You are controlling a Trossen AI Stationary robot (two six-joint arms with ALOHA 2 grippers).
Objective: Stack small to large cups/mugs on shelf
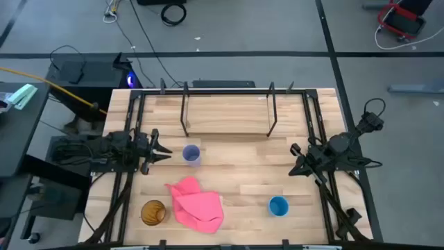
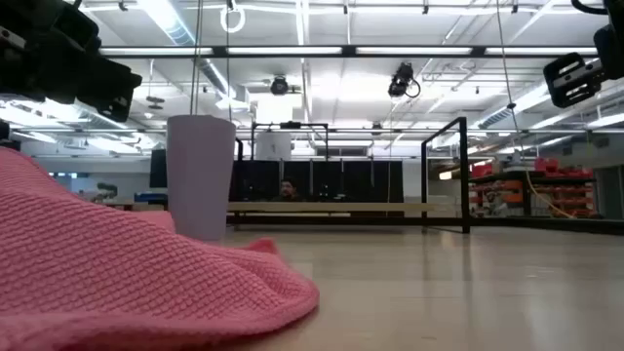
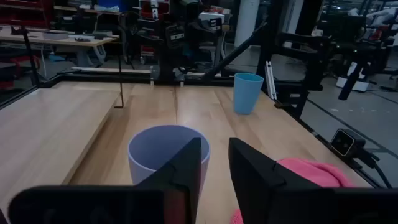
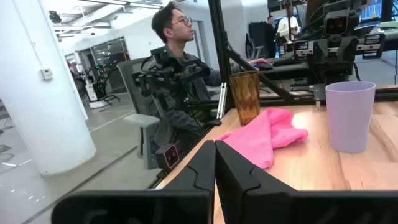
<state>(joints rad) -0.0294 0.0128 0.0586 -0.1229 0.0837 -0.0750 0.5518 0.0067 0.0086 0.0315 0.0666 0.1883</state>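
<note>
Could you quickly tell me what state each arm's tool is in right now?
Left tool: open, empty, fingers just short of the lavender cup.
Right tool: shut, holding nothing, away from the blue cup.

Beyond my table I see a grey floor [image 1: 277, 28] crossed by dark lines, with loose cables [image 1: 173, 12] lying on it. Long ceiling lights [image 2: 322, 51] run overhead. A thick white pillar [image 4: 37, 93] stands near a seated person [image 4: 180, 81], and red shelving [image 2: 507, 190] lines the far side
</note>
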